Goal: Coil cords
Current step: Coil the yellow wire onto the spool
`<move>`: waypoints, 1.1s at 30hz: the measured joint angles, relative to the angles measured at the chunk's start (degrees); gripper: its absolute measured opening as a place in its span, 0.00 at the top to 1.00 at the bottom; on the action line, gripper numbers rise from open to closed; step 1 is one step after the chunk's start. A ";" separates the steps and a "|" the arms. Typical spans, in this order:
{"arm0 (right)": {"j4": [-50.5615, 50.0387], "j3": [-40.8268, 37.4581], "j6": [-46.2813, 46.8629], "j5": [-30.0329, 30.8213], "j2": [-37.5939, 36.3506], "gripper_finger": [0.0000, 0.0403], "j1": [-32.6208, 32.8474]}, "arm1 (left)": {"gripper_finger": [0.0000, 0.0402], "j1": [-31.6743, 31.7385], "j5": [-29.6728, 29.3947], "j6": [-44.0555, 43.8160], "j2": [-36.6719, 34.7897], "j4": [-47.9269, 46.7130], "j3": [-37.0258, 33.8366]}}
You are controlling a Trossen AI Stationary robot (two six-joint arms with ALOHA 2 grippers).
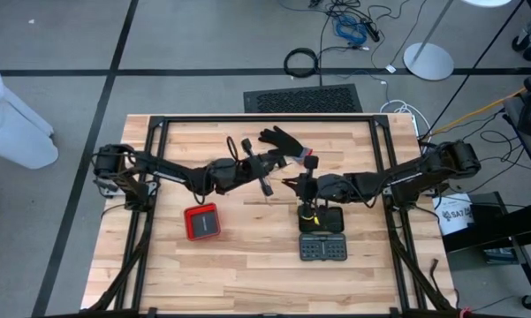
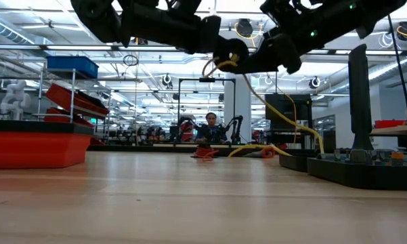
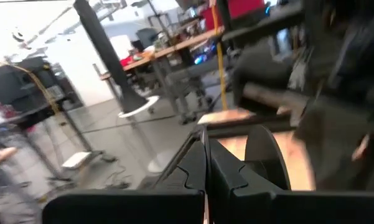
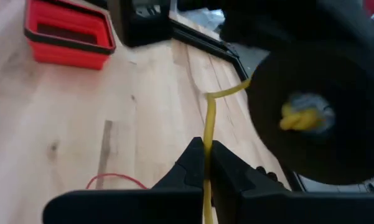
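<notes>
A yellow cord runs between my two grippers above the middle of the table. From there it hangs in a curve down to the black tray. My left gripper is shut on the cord's bunched end. My right gripper is shut on the cord a short way along, close beside the left one. A thin red wire lies loose on the wood below them. A small orange-red bundle lies far back on the table. My left gripper has a small yellow bunch of the cord at its fingertips, seen head-on in the right wrist view. Its own wrist view hides the place of contact behind the shut fingers. The bunch is lifted clear of the table. My right gripper pinches a single strand of the yellow cord between its two fingers. The fingers come about level from the table's right side. The cord runs along between them and on toward the left gripper, lifted clear, with the rest hanging slack below.
A red box stands left of the middle. A second black tray stands nearer the front edge. A black glove lies at the far middle. A black frame rims the table.
</notes>
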 joint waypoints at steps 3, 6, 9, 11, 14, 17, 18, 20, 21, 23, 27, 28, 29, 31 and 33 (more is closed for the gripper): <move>-1.84 0.65 0.02 0.38 -1.59 1.00 0.95 | 1.00 -0.19 -2.22 4.02 0.01 -0.57 -0.02; -2.20 0.67 -1.15 2.32 -3.55 1.00 2.07 | 1.00 -0.15 -2.33 5.46 0.01 -2.43 -0.02; -2.50 0.69 -2.43 3.23 -6.25 1.00 3.00 | 1.00 0.17 -3.20 6.38 0.01 -5.55 -0.02; -3.72 0.70 -3.12 5.37 -8.09 1.00 3.43 | 1.00 0.32 -3.30 6.39 0.01 -7.44 -0.02; -6.92 0.70 -3.83 11.24 -11.10 1.00 3.63 | 1.00 0.18 -1.11 6.19 0.02 -9.32 -0.04; -12.73 0.72 -1.11 13.40 -13.48 1.00 1.53 | 1.00 -0.60 1.26 4.39 0.03 -8.36 -0.04; -14.55 0.72 0.55 13.41 -13.81 1.00 0.45 | 1.00 -0.76 2.06 3.56 0.03 -7.38 -0.04; -18.30 0.72 3.61 13.42 -13.80 1.00 -1.27 | 1.00 -0.93 4.35 1.99 0.03 -4.61 -0.04; -19.49 0.70 4.82 13.39 -13.46 1.00 -2.09 | 1.00 -0.93 5.54 1.27 0.03 -3.11 -0.04; -20.60 0.70 6.23 13.11 -12.40 1.00 -3.07 | 1.00 -0.93 6.35 -0.25 0.03 -0.16 -0.04; -17.06 0.70 6.53 11.56 -9.49 1.00 -3.29 | 1.00 -0.87 2.41 -1.28 0.03 5.91 -0.04; -15.02 0.70 6.06 11.22 -8.64 1.00 -3.22 | 1.00 -0.70 2.00 -1.30 0.03 7.48 -0.04; -13.13 0.70 5.58 10.63 -7.83 1.00 -3.17 | 1.00 -0.58 1.78 -1.31 0.03 8.85 -0.04; -8.25 0.68 4.66 9.05 -6.27 1.00 -3.20 | 1.00 -0.47 0.99 -1.32 0.37 11.16 -0.01; -3.47 0.67 3.12 7.63 -4.74 1.00 -3.31 | 1.00 -0.49 -0.99 -0.62 0.93 11.72 0.55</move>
